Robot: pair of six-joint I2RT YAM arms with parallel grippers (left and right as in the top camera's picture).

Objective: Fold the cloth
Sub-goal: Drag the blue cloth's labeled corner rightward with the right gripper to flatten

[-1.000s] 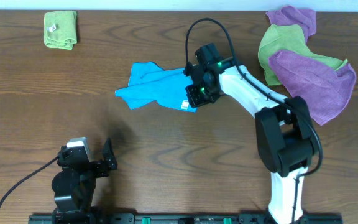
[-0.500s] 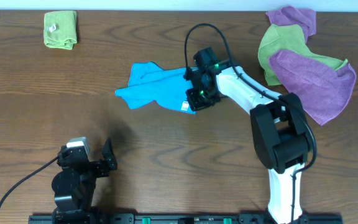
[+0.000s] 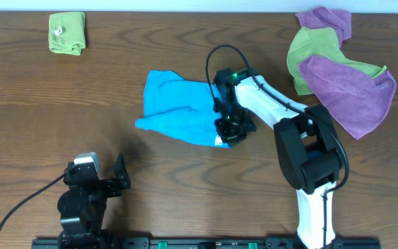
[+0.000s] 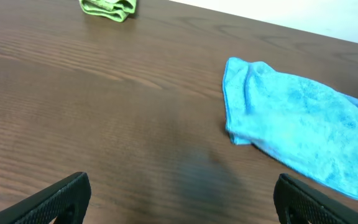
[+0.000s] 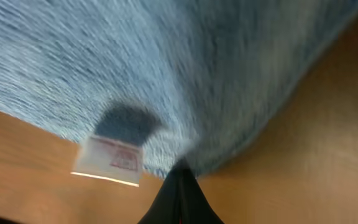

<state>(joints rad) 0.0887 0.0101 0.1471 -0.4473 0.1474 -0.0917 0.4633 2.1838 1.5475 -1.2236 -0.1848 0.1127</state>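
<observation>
**The cloth** (image 3: 178,107): lying on the desk (image 3: 40,117) as a single rumpled, roughly flat layer, spreading away to the left of the right gripper (image 3: 228,128). Showing a crease line running across its left part. Carrying a white tag (image 5: 107,163) at the hem, just beside the pinch point.

**Right gripper:** pinching hard on the near corner of the cloth, squeezing together on the hem. Appearing in its own wrist view under blue pile that rises straight out of the pinch. Blurring there, so hiding how deep the bite goes.

**Left gripper** (image 4: 182,196): sitting back by its base, gaping wide and holding nothing. Keeping well apart from the cloth, which is lying ahead and to the right of it.

**Progress, as a judgement:** looking early. Seeming to be at the corner-grasp or spreading stage, with no fold yet made.

**Remaining, probably:**
- carrying the held corner across to the opposite side;
- matching the edges;
- pressing flat and perhaps halving again;
- letting go.

**Also present:**
- folded lime-green cloth (image 3: 68,32), lying far ahead and left of the left gripper;
- heap of purple and lime-green cloths (image 3: 337,69), lying off to the right of the right gripper and not touching it.
</observation>
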